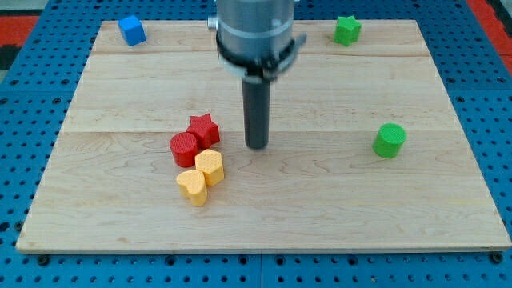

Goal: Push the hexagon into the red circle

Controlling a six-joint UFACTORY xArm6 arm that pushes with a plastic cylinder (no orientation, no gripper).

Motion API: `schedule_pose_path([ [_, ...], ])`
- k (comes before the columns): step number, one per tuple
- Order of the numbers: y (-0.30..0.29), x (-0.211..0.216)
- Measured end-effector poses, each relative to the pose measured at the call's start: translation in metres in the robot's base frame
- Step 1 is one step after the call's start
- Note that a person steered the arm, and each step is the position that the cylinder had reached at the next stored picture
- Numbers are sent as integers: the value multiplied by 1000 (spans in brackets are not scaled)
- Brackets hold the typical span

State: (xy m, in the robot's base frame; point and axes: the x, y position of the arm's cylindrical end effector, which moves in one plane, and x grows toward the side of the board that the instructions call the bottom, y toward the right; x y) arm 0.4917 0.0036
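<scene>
Pale wooden board (264, 224) on blue pegboard (16, 160). Nearest the bottom edge, yellow heart (192, 187), then the yellow hexagon (210, 166) touching the red circle (184, 149), red star (203, 130) behind. My tip (257, 146), holding nothing, stands right of them, apart. Green cylinder (390, 140) near the right edge; blue cube (132, 30) and green star (347, 30) at the top corners.

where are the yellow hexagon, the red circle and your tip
yellow hexagon (210, 165), camera view, on its top face
red circle (184, 146), camera view, on its top face
my tip (257, 146), camera view, at the rod's very end, right of the blocks
</scene>
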Motion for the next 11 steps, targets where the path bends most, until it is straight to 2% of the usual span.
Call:
schedule_pose_path([
  [1, -3, 30],
  [2, -103, 31],
  [4, -142, 39],
  [5, -189, 39],
  [6, -224, 11],
  [7, -221, -6],
  [9, -176, -5],
  [11, -158, -20],
])
